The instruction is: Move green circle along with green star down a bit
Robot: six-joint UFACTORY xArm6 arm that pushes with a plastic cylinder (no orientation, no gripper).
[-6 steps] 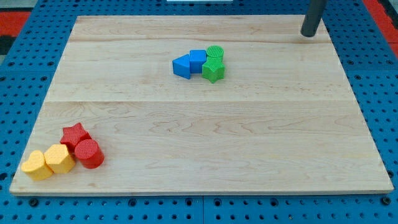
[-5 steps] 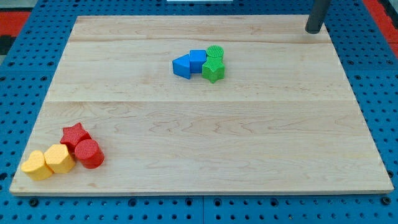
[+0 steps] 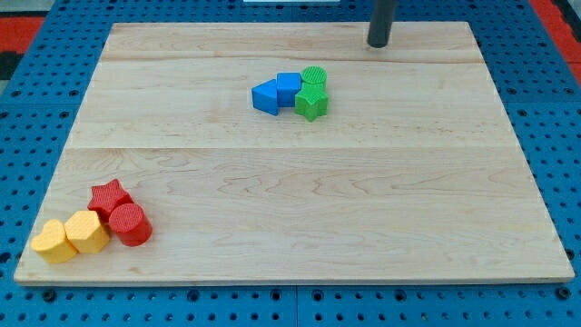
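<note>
A green circle [image 3: 314, 76] sits in the upper middle of the wooden board [image 3: 290, 182]. A green star [image 3: 311, 103] touches it just below. A blue cube [image 3: 289, 87] and a blue triangle [image 3: 266, 95] adjoin them on the left. My tip [image 3: 378, 44] stands near the board's top edge, up and to the right of the green circle, clearly apart from it.
A red star [image 3: 109, 197], a red cylinder [image 3: 131, 223], a yellow hexagon [image 3: 87, 231] and a yellow heart-like block [image 3: 54, 242] cluster at the board's bottom left corner. A blue pegboard [image 3: 545, 109] surrounds the board.
My tip has moved left along the board's top edge, from the top right corner towards the green blocks. No block has moved.
</note>
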